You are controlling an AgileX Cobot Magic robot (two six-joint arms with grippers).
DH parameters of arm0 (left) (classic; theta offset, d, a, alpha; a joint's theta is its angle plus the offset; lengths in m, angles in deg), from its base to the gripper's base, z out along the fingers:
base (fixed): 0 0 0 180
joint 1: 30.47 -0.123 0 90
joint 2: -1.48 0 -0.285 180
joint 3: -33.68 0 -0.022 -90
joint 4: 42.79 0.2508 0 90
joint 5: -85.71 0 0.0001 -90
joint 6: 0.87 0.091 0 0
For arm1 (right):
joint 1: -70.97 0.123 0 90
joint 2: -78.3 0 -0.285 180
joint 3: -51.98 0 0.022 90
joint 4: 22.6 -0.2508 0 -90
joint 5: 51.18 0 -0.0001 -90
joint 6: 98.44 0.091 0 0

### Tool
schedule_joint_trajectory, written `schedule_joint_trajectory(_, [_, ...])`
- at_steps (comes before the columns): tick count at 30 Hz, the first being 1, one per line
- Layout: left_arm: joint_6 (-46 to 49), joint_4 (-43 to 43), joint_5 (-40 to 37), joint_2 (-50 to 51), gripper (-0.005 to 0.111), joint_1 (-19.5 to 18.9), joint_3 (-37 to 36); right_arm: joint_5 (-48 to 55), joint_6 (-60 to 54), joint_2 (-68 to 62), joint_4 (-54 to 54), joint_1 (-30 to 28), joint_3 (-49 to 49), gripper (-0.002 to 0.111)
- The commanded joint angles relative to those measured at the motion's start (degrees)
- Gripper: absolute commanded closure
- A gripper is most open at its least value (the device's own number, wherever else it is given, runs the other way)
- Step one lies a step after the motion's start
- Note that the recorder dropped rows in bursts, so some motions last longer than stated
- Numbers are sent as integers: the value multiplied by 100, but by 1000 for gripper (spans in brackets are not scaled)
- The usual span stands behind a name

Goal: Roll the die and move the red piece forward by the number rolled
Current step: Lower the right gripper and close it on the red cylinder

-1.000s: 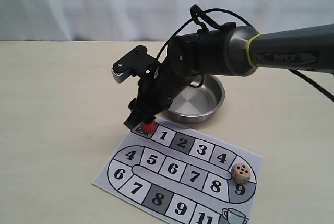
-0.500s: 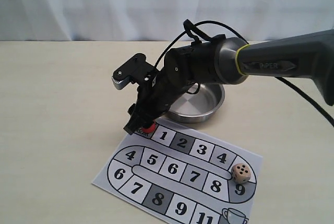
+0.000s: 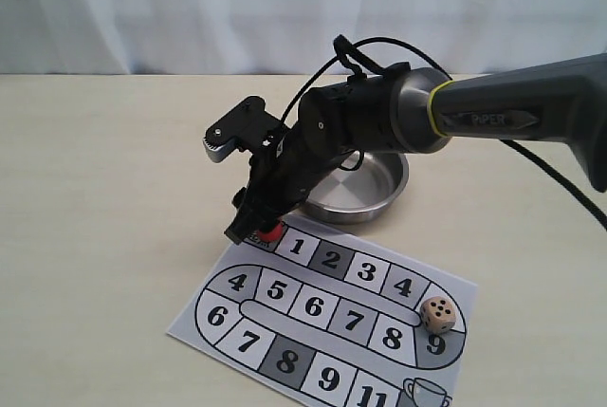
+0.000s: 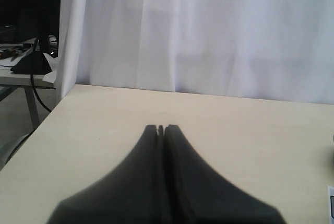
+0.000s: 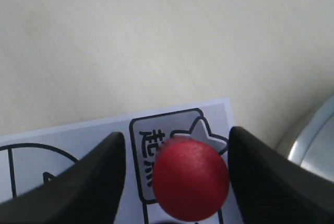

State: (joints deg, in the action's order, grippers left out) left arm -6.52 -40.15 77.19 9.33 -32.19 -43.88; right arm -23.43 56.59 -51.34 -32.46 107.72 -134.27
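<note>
Here the right gripper (image 5: 176, 136) stands spread astride the red piece (image 5: 191, 178), which sits on the start square (image 5: 142, 153) of the numbered game board (image 3: 216, 317). The left gripper (image 4: 160, 128) is pressed together over the table (image 4: 250, 125). The die (image 3: 438, 315) rests beside square 9, well apart.

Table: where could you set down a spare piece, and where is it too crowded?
Bare table lies left of the board, and right of the bowl and die. Crowded: the board's far corner, where the right gripper straddles the red piece beside the bowl.
</note>
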Motion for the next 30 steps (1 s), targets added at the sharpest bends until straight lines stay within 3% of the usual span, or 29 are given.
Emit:
schedule_joint_trajectory(1, [-11, -7, 35, -6, 107, 36, 34, -66, -7, 8, 53, 0, -35, 53])
schedule_joint_trajectory(15, [-11, -7, 35, -6, 107, 36, 34, 146, 32, -59, 51, 0, -35, 54])
schedule_joint_trajectory(16, [-11, -7, 35, -6, 107, 36, 34, 133, 32, -59, 51, 0, -35, 57])
schedule_joint_trajectory(21, [-11, -7, 35, -6, 107, 36, 34, 105, 32, -59, 51, 0, -35, 101])
schedule_joint_trajectory(22, [-11, -7, 35, -6, 107, 36, 34, 105, 32, -59, 51, 0, -35, 104])
schedule_joint_trajectory(30, [-11, -7, 35, -6, 107, 36, 34, 591, 75, 433, 51, 0, -35, 104])
